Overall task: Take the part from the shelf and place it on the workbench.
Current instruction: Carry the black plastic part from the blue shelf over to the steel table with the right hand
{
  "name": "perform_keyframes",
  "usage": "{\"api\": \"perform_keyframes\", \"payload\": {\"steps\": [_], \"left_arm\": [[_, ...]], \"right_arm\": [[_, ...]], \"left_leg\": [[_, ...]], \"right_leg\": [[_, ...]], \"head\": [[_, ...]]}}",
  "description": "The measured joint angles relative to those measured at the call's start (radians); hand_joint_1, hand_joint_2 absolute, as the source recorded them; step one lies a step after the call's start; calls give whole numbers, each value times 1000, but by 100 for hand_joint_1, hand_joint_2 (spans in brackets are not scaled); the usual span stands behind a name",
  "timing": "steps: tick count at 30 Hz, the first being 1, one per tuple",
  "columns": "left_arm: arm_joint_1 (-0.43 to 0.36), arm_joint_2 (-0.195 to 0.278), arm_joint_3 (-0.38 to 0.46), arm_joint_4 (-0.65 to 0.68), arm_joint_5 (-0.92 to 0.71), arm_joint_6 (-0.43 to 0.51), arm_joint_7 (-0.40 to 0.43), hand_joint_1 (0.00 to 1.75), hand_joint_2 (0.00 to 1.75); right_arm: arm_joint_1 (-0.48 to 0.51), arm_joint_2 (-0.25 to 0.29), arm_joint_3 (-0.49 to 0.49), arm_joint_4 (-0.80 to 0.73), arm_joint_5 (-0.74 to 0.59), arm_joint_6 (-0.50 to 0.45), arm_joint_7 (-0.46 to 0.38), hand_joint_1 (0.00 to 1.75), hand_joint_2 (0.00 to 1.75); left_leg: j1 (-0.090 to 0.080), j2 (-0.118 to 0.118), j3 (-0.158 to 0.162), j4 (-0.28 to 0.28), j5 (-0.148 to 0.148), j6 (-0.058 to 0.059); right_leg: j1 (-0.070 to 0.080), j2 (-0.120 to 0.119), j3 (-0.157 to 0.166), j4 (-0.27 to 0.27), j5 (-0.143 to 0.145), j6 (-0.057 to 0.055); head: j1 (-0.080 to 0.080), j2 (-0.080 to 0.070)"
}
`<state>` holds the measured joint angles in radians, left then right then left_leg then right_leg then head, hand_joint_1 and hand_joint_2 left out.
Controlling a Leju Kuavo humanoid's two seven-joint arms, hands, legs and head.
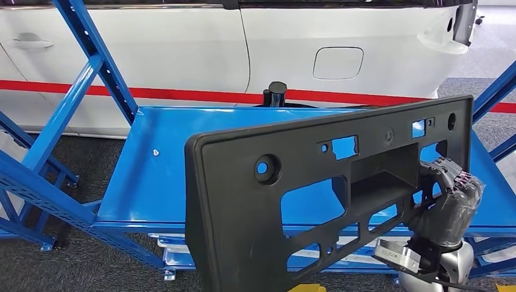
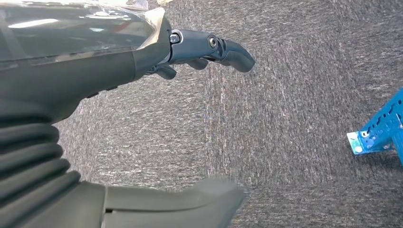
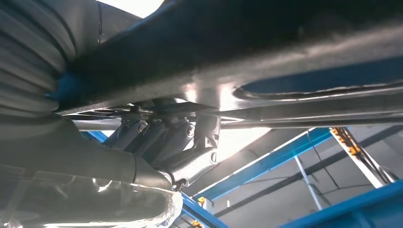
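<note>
1. The left hand hangs over grey carpet, fingers loosely curled, holding nothing.
2. The blue shelf stands before a white car.
3. The black part is upright, tilted, in front of the shelf and above its deck.
4. The right hand, right of the shelf's middle, grips the part's right end, fingers wrapped round a bar.

Your head view looks down over the shelf; the left wrist faces carpet, the right wrist looks upward along the part.
</note>
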<state>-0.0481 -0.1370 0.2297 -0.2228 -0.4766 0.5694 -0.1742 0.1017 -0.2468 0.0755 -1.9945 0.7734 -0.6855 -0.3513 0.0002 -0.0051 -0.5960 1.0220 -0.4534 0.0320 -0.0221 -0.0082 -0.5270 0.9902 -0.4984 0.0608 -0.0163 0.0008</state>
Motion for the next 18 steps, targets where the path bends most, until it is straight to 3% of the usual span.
{"api": "perform_keyframes", "payload": {"steps": [12,18], "left_arm": [[10,-3,37,0,29,16,-19,0,175],[11,-2,48,0,22,16,-9,0,175]], "right_arm": [[35,49,-28,-28,32,0,-39,166,175],[96,100,-35,-45,0,0,-68,166,175]], "left_leg": [[-1,0,0,1,-2,1],[-7,0,5,-6,2,23]], "right_leg": [[0,0,2,-1,0,0],[-10,-1,12,-3,0,13]], "head": [[0,0],[-1,0]]}}
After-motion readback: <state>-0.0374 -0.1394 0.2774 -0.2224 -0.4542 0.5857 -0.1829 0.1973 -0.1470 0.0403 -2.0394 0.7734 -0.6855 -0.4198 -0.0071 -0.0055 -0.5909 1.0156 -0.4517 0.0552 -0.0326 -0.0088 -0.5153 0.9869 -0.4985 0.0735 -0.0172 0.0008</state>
